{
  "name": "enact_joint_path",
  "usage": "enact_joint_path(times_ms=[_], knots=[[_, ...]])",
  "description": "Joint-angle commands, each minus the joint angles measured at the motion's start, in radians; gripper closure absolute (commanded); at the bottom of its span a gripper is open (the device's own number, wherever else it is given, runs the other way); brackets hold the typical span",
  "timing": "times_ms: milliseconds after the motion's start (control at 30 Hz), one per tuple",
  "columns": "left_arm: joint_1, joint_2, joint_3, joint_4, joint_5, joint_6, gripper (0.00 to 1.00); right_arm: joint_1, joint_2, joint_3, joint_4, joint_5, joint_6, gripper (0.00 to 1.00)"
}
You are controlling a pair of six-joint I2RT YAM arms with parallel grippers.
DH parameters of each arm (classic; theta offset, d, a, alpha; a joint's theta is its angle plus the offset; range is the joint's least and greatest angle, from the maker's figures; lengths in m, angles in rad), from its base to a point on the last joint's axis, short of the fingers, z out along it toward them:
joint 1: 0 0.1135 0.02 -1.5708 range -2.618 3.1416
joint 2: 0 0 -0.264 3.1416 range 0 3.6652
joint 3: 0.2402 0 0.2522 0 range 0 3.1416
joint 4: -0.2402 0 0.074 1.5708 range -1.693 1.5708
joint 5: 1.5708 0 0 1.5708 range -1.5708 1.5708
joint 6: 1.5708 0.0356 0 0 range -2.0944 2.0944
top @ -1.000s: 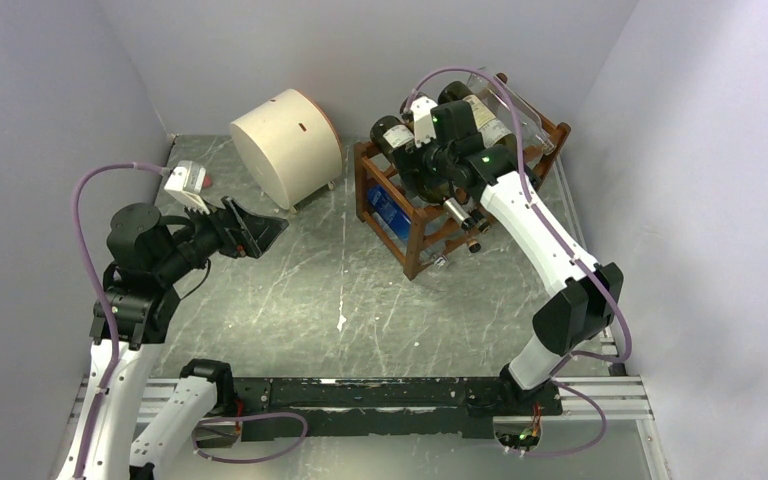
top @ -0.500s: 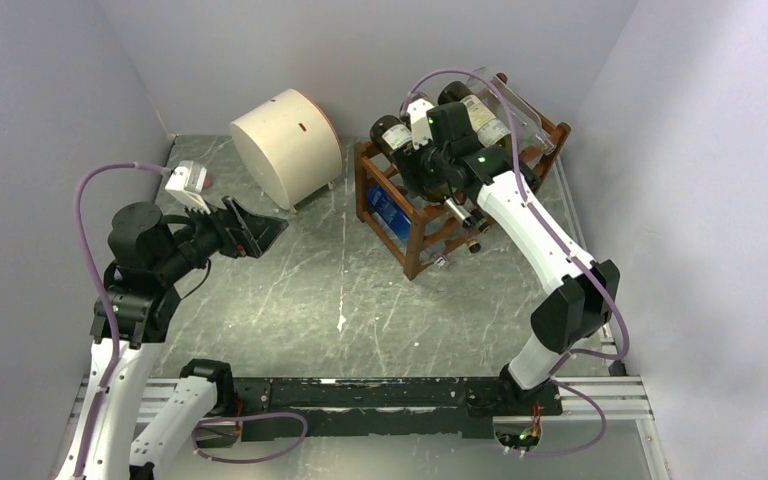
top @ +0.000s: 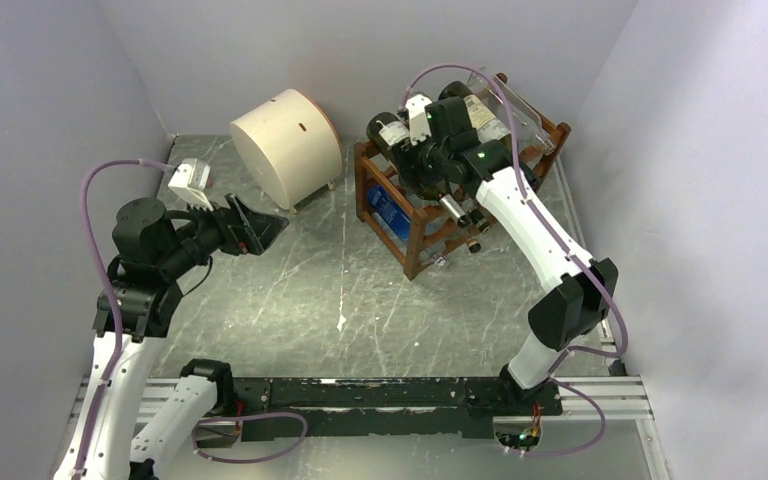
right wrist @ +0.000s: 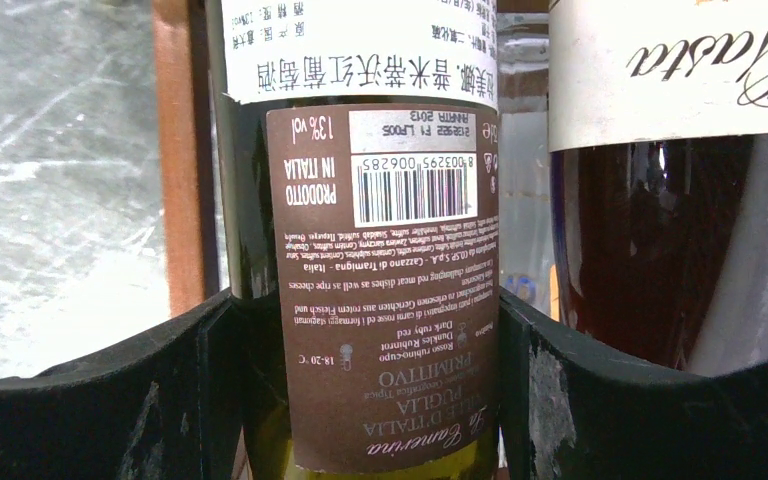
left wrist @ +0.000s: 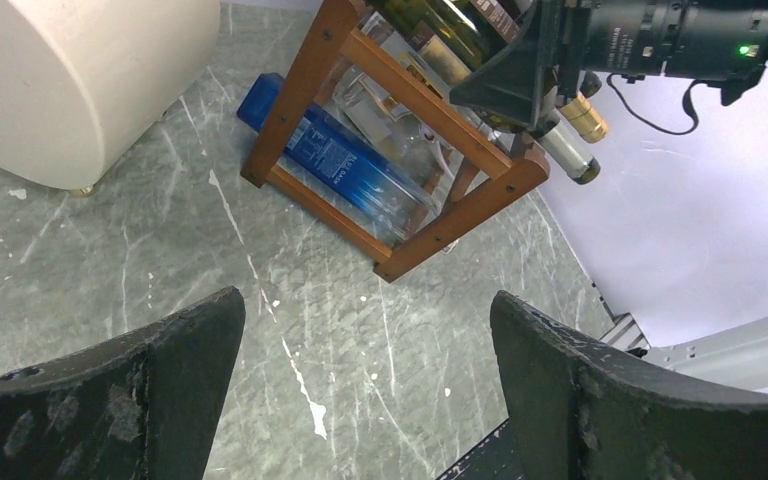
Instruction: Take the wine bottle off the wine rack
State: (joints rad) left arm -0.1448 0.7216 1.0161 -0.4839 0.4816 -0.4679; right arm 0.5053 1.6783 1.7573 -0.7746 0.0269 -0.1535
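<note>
Presently, item one: my right gripper (right wrist: 365,312), fingers (right wrist: 160,400) set on either side of the wine bottle (right wrist: 380,200). Both pads lie against its dark glass, so I count it gripped round the body, at the brown back label.
Item two: that bottle, lying on its side on the top tier of the wine rack (top: 412,250). One reddish-brown post stands just beside it in my right wrist view.
Item three: a neighbour bottle (right wrist: 660,230) with a cream script label, just beside the gripped one on the same tier.
Item four: a blue bottle (left wrist: 345,165), lying in the bottom tier.
Item five: the rack itself, standing at the far right of the grey marbled table (top: 310,290), near the back wall.
Item six: a cream drum (top: 285,145), on its side at the far middle of the table, apart from the rack.
Item seven: my left gripper (left wrist: 365,300), jaws wide with nothing between them, hanging above the table well to the left.
</note>
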Motion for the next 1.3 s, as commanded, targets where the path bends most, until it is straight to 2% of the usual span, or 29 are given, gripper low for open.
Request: enact_joint_path(times_ms=[0,300,433,600,733,900,1100,1267], knots=[[0.011,0.007,0.007,0.013,-0.006,0.007,0.04,0.007,-0.095,0.002,0.133,-0.052,0.042,1.00],[0.011,0.025,0.018,0.010,-0.011,0.008,0.04,0.007,-0.139,-0.019,0.204,-0.049,0.150,1.00],[0.011,0.035,0.018,0.010,-0.001,0.005,0.04,0.007,-0.138,0.032,0.177,-0.080,0.206,1.00],[0.011,0.058,0.015,-0.009,0.005,0.026,0.04,0.009,-0.121,0.131,0.102,-0.183,0.252,1.00],[0.011,0.079,0.016,-0.030,-0.018,0.057,0.04,0.027,-0.121,0.148,0.066,-0.284,0.286,1.00],[0.011,0.099,0.025,-0.023,0.003,0.086,0.04,0.139,-0.136,0.091,0.054,-0.320,0.313,1.00],[0.011,0.117,0.042,0.015,0.118,0.180,0.06,0.256,-0.164,-0.023,0.033,-0.303,0.340,1.00],[0.011,0.065,0.008,0.084,0.197,0.226,0.07,0.270,-0.262,-0.192,0.030,-0.277,0.366,1.00]])
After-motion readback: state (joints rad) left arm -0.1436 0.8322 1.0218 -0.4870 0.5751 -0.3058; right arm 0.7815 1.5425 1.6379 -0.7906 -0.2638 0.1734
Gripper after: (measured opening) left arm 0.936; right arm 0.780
